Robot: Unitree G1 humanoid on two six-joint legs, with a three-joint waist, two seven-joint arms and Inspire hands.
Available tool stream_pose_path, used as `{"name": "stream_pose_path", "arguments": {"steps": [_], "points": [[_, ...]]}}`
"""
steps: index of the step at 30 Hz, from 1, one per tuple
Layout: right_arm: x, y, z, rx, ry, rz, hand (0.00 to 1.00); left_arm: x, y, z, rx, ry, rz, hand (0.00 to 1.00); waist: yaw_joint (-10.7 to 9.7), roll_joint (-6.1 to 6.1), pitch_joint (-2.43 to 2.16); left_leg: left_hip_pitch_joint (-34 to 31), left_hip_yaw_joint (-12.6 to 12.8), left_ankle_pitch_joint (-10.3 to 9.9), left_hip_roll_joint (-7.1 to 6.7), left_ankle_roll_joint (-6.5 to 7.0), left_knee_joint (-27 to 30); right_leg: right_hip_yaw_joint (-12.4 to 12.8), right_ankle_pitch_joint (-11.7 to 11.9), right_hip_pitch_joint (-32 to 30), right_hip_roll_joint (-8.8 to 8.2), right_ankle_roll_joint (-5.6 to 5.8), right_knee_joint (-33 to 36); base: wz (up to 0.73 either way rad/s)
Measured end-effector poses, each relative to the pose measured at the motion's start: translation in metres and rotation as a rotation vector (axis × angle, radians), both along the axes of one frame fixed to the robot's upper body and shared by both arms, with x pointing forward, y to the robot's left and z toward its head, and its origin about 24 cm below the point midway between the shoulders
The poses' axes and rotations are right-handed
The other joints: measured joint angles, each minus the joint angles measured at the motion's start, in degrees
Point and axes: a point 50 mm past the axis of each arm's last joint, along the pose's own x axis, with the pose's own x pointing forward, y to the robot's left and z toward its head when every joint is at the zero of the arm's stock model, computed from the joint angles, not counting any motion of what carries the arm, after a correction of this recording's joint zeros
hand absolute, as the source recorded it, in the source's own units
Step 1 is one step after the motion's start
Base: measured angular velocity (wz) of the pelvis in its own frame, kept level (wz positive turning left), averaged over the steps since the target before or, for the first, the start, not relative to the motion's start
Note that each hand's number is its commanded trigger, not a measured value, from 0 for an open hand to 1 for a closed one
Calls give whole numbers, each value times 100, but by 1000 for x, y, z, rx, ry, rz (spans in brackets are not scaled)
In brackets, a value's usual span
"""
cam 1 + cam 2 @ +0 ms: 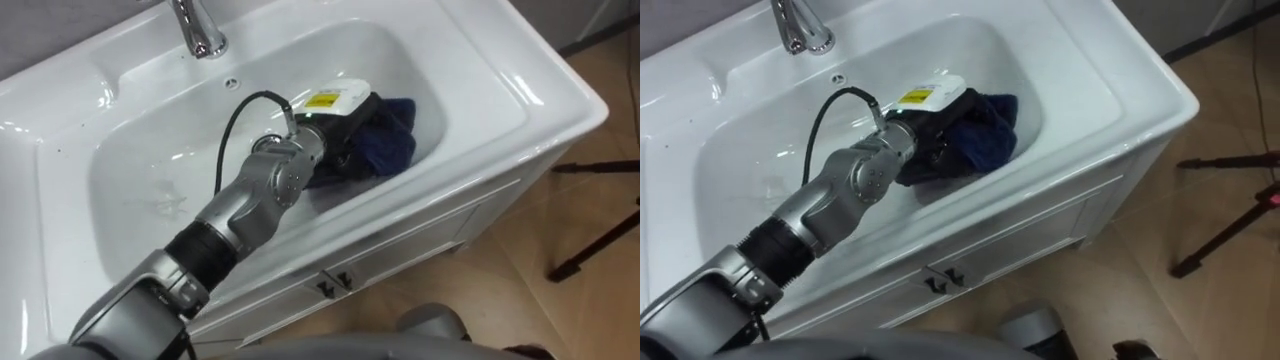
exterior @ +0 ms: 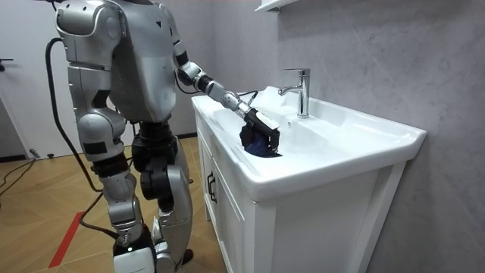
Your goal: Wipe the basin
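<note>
The robot's left hand [image 1: 350, 125] is down in the white shiny basin [image 1: 480, 70], on a dark blue crumpled cloth [image 1: 392, 140]. The cloth lies at the bowl's right end. The hand grips it. 1 silver metal tap [image 1: 200, 30] stands behind.

A washroom set-up: white basin [image 2: 379, 136] on a cabinet [image 2: 227, 212], chrome tap [image 2: 302, 91], grey wall [image 2: 379, 61], tripod legs [image 1: 590, 245] nearby.
</note>
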Motion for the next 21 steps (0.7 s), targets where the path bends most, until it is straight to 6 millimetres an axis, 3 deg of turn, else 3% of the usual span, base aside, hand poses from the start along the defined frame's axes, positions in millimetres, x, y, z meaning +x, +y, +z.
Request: {"name": "stream_pose_path", "arguments": {"steps": [7, 12, 16, 21], "points": [[2, -4, 2, -13, -23, -34, 0, 7, 34, -23, 189, -11, 95, 100, 87, -77, -34, 37, 114, 1, 23, 0, -24, 128, 1, -81, 20, -2, 94, -10], [-5, -9, 3, -34, -21, -72, 0, 8, 74, -41, 348, 9, 181, 100, 137, -234, -144, 27, 147, 2, 48, 3, 18, 189, 31, -71, 41, -6, 73, -3], [-5, -9, 3, -44, -14, -69, 0, 2, 107, -53, 406, 33, 282, 100, 250, -233, -149, 66, 283, 2, 80, 4, 14, 346, 62, -49, 77, -8, 87, -20], [-8, -12, 4, -77, -4, -88, 0, -5, 142, -60, 428, 58, 417, 100, 438, -177, -158, 97, 303, 4, 106, 1, 13, 366, 72, -80, 103, -17, 55, -3]]}}
